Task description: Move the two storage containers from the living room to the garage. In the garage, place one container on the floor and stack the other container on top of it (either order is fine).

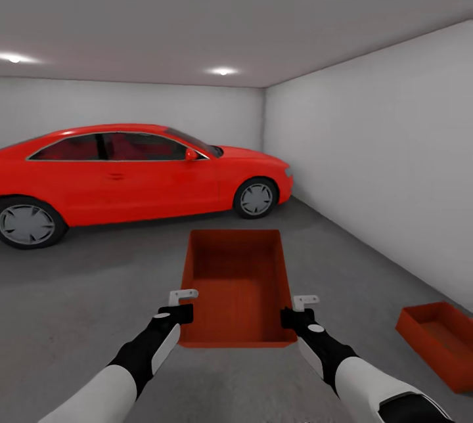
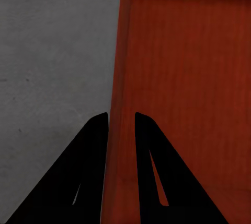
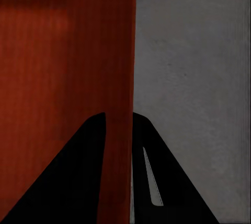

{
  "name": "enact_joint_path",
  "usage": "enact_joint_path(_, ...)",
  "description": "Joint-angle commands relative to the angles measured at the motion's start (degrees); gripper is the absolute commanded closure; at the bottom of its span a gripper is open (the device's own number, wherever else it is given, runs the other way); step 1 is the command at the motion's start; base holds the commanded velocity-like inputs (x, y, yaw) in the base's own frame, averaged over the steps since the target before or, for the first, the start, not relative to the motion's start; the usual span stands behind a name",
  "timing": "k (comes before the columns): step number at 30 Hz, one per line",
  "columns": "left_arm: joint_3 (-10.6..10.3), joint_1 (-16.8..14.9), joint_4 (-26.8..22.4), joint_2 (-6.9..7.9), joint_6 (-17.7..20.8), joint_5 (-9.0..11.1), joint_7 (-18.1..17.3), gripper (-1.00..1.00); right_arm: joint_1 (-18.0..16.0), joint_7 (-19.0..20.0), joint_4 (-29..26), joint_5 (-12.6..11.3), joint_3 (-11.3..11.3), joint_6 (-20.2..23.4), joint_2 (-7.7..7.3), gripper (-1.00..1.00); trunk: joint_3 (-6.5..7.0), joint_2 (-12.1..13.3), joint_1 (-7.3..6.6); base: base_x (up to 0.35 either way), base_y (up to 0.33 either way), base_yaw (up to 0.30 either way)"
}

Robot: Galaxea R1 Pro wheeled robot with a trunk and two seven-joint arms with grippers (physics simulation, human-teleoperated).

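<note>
From the head, we carry one bin (image 1: 240,288) between us, its long axis pointing ahead at the red car (image 1: 131,173), left gripper (image 1: 179,310) and right gripper (image 1: 297,313) on its side walls. The other bin (image 1: 441,339) sits on the concrete floor (image 1: 79,291) to our right (nearer the right arm).

At the left wrist, the fingers (image 2: 91,151) pinch the held bin's wall (image 2: 123,78).

At the right wrist, the fingers (image 3: 89,151) likewise pinch a wall (image 3: 120,78).

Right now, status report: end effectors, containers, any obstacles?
Left end effector and right end effector clamped on held container's side walls. Second container on garage floor, ahead right. Red car parked beyond.
</note>
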Motion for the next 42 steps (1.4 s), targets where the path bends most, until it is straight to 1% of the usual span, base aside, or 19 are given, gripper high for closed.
enact_joint_path(1, 0.9, 0.0, -0.2, 0.34, -2.6, -1.3, 0.9, 1.0, 0.0, -0.4, 0.2, -0.8, -0.2, -0.3, -0.07, 1.0, -0.03, -0.1, 0.02, 0.0, 0.0, -0.288)
enact_joint_path(37, 0.9, 0.0, -0.3, 0.22, -2.7, -1.2, 0.9, 1.0, 0.0, -0.3, 0.2, -0.9, -0.2, -0.2, -0.03, 1.0, -0.03, -0.1, 0.02, 0.0, 0.0, -0.288)
enact_joint_path(42, 1.0, 0.0, -0.3, 0.28, -2.7, -1.2, 0.9, 1.0, 0.0, -0.3, 0.2, -0.9, -0.2, -0.2, -0.03, 1.0, -0.03, -0.1, 0.02, 0.205, 0.0, -0.288)
